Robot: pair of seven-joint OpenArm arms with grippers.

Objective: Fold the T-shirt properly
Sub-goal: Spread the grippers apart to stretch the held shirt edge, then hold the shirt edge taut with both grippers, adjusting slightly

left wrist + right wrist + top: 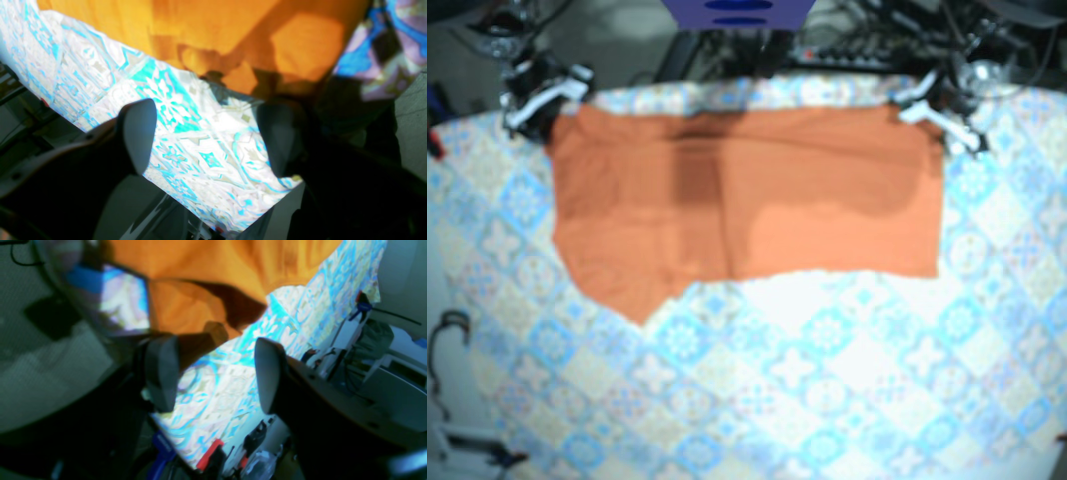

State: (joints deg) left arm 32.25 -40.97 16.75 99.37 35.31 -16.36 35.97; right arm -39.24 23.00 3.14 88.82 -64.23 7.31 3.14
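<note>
Inspector: Along the far edge of the blue-patterned tablecloth point(827, 380), the flat orange fabric T-shirt point(747, 190) is laid; jaws of the black left gripper point(208, 133) and black right gripper point(213, 370) are held apart, empty.

Reviewer: Risk: tablecloth may be pinched with the hem.

Matt orange cloth T-shirt point(747, 200), printed matt cloth over the counter point(827, 380), left pincer point(206, 133) and right pincer point(210, 373) smooth dark plastic
</note>
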